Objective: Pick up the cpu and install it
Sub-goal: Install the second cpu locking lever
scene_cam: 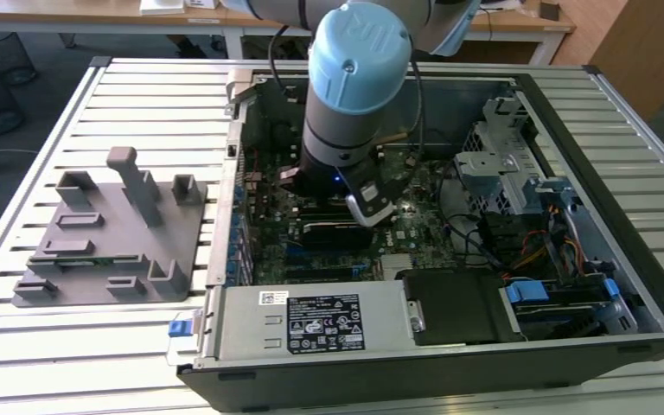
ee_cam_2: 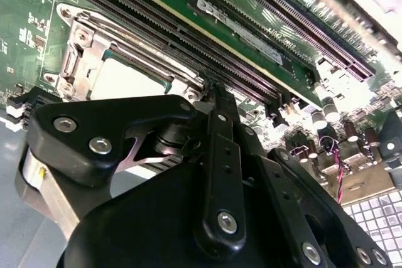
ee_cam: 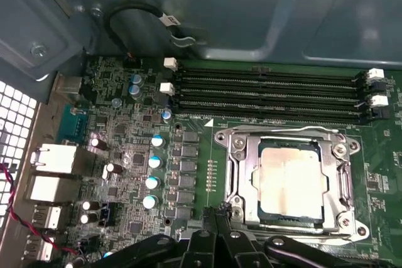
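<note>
The cpu (ee_cam: 292, 179), a flat square chip with a silvery top, lies in the motherboard socket with the metal frame (ee_cam: 237, 155) closed around it. In the second wrist view the cpu (ee_cam_2: 125, 81) shows as a pale square inside the same frame. My gripper (ee_cam: 220, 213) hangs just beside the socket's edge, close above the board, shut with nothing between its fingers. In the second wrist view the gripper (ee_cam_2: 217, 92) ends at the socket's corner. In the exterior view the arm (scene_cam: 349, 104) reaches down into the open computer case (scene_cam: 609, 138), wrist over the motherboard's middle.
Memory slots (ee_cam: 270, 95) run along one side of the socket, and capacitors (ee_cam: 151, 183) stand on another. A grey plastic holder block (scene_cam: 113, 233) with upright posts sits on the slatted table at the exterior view's left. The power supply (scene_cam: 309, 322) and drive cage (scene_cam: 505, 169) crowd the case.
</note>
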`<state>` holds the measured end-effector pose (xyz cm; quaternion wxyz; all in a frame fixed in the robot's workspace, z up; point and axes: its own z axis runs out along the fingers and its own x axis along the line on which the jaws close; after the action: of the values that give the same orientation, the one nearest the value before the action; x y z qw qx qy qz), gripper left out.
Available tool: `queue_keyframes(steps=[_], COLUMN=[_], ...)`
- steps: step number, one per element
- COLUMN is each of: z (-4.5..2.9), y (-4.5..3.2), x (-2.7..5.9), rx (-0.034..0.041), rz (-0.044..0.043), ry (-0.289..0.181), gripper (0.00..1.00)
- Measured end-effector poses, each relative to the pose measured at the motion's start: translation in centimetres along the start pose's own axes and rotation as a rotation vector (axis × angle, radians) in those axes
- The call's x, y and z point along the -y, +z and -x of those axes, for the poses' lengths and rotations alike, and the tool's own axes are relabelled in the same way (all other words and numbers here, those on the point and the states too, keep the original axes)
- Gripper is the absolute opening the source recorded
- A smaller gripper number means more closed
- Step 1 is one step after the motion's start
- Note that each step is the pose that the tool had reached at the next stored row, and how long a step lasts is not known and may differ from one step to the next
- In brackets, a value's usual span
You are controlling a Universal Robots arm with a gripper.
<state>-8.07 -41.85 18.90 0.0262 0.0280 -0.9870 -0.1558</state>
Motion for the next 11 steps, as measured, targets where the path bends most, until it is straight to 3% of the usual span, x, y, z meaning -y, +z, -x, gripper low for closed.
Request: queue_keyframes(steps=[5, 11], z=[-0.02, -0.03], y=[0.1, -0.3], x=[0.03, -0.1], rx=[0.0005, 0.0005], rz=[0.0105, 0.0107], ry=[-0.001, -0.001], gripper=[0.12, 0.12])
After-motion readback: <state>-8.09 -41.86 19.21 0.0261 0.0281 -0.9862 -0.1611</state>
